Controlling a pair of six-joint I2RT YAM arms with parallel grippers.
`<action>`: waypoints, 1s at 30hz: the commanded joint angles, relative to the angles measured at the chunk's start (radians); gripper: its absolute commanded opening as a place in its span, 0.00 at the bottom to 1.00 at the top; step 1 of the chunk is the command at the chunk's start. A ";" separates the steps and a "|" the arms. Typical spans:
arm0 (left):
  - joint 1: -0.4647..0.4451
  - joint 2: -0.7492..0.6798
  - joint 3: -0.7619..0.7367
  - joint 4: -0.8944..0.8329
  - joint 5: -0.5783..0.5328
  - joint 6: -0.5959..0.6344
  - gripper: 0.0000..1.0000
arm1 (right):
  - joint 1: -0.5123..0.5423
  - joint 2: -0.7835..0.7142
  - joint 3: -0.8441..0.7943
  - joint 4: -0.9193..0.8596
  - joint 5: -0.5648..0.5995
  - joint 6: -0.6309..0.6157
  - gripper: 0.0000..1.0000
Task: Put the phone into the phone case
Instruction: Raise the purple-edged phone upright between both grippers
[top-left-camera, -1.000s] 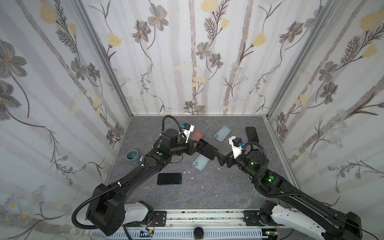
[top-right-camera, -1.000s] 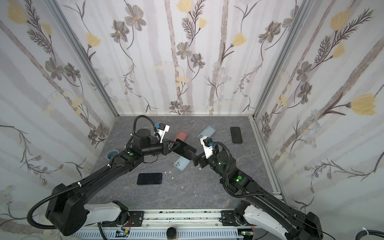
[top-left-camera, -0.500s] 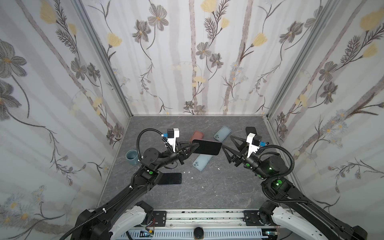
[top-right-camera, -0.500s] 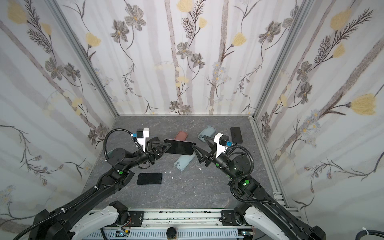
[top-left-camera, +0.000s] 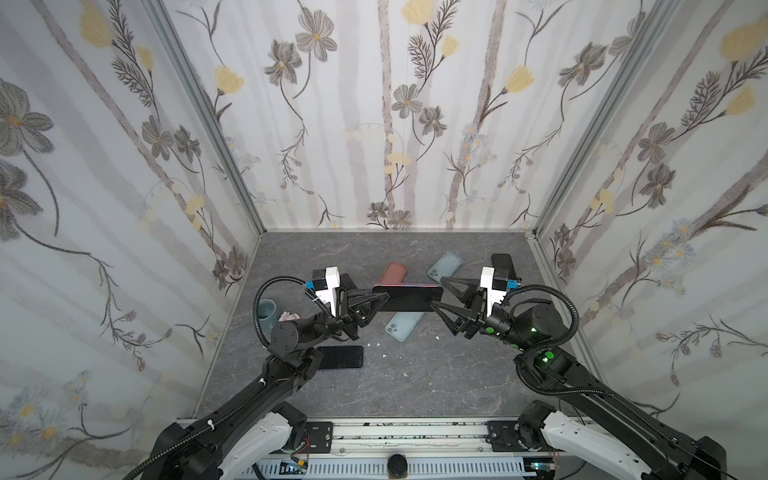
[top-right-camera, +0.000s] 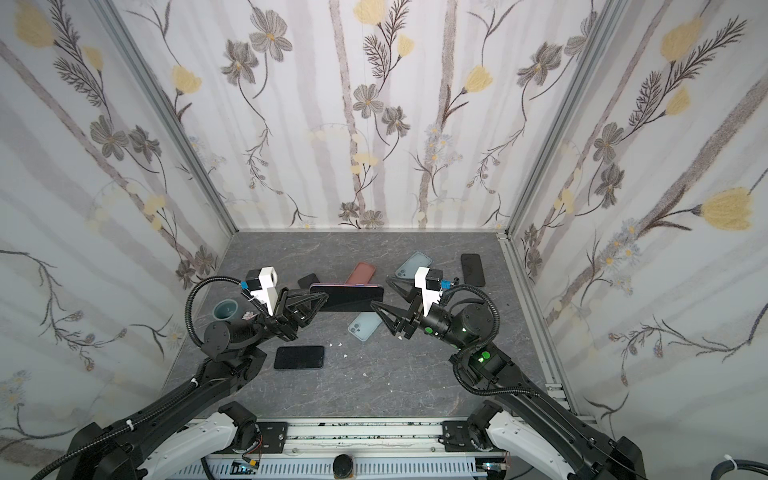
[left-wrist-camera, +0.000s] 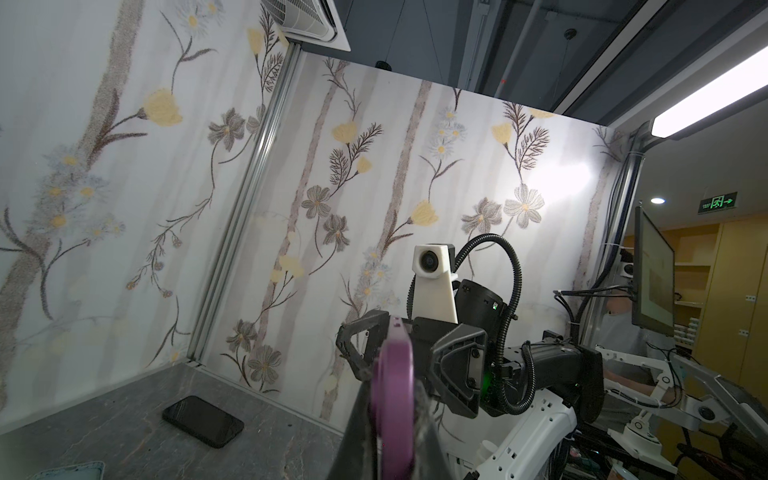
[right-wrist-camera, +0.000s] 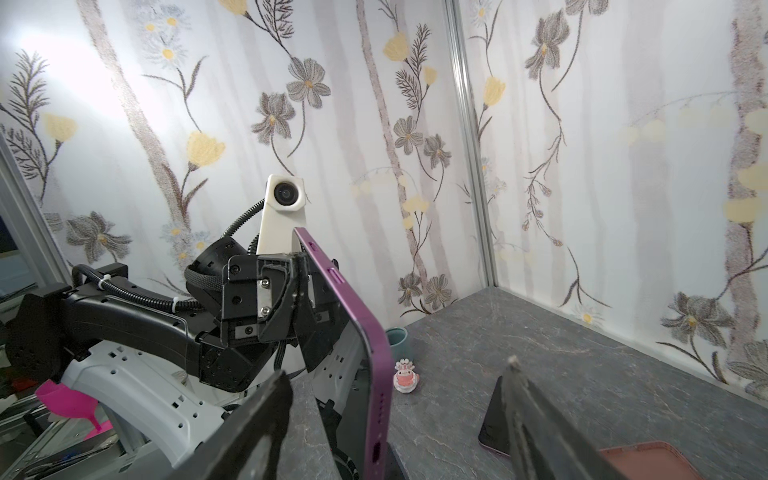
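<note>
A grey marbled table (top-left-camera: 415, 386) stands between walls of flowered paper. In both top views the phone (top-left-camera: 409, 297), purple at its edge, is up in the air above the middle of the table, with its long side running from left to right. The left gripper (top-left-camera: 380, 301) is clamped on its left end. The right gripper (top-left-camera: 437, 292) has its jaws apart, one at the far side and one at the near side of the phone's right end. A pale blue case (top-right-camera: 365, 326) lies on the table under the phone, and a pink case (top-right-camera: 362, 272) lies farther back.

In the left wrist view the phone's edge (left-wrist-camera: 392, 399) is pressed between the left fingers (left-wrist-camera: 357, 428).

In the right wrist view the phone (right-wrist-camera: 374, 374) stands between the right fingers (right-wrist-camera: 266, 411) and touches neither of them.
</note>
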 joint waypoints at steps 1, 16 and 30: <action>0.002 0.003 -0.002 0.108 -0.007 -0.031 0.00 | 0.002 0.019 0.020 0.076 -0.083 0.041 0.76; 0.002 -0.015 -0.006 0.070 -0.022 0.008 0.00 | 0.042 0.015 0.012 0.139 -0.084 0.066 0.71; 0.001 -0.007 -0.012 0.106 -0.023 -0.010 0.00 | 0.066 0.061 0.036 0.138 -0.124 0.071 0.60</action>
